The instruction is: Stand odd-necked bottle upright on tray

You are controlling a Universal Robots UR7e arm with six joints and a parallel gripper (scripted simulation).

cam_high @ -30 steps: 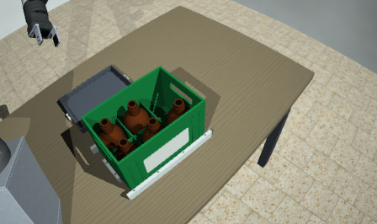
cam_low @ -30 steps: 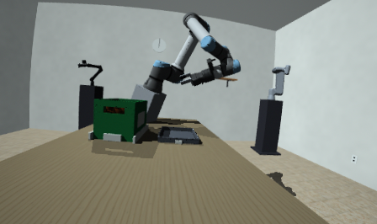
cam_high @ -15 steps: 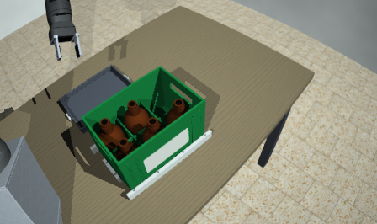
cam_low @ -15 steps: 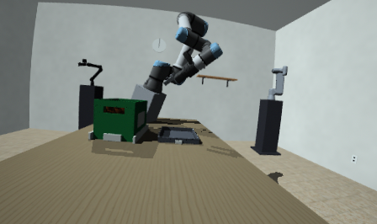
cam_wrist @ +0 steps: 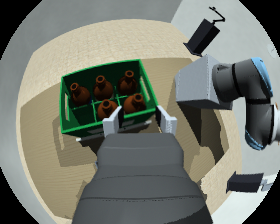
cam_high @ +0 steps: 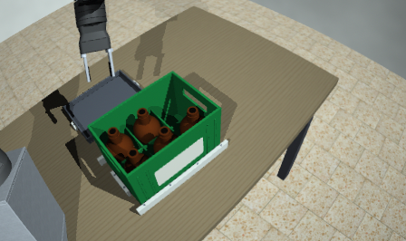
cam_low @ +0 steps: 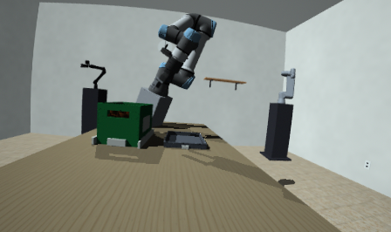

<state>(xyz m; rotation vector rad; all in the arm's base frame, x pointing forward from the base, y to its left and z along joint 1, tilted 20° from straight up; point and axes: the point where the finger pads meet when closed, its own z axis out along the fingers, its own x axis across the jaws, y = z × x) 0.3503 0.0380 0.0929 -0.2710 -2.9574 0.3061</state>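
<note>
From here I see five brown, glass-looking bottles (cam_high: pixel 147 123) (cam_wrist: pixel 102 89) standing in the green plastic-looking crate (cam_high: pixel 188 157) (cam_low: pixel 118 129) (cam_wrist: pixel 68 105); I can't tell which neck is odd. The pale, flat-sided fingers (cam_high: pixel 99 79) are spread and empty. The bottles look stiff, smooth and perhaps slippery, so I'd grip the odd one squarely by its neck, then lift straight, clear of the dividers.

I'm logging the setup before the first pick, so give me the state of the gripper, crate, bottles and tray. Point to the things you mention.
Gripper (cam_high: pixel 100 79) (cam_wrist: pixel 139 112): open, nothing between its fingers.
Crate (cam_high: pixel 178 163) (cam_low: pixel 118 129) (cam_wrist: pixel 67 111): upright, open-topped, holding five bottles.
Bottles (cam_high: pixel 145 125) (cam_wrist: pixel 102 89): standing in the crate, mouths up.
Tray (cam_high: pixel 105 98) (cam_low: pixel 187 139): flat beside the crate, no bottle on it.
</note>
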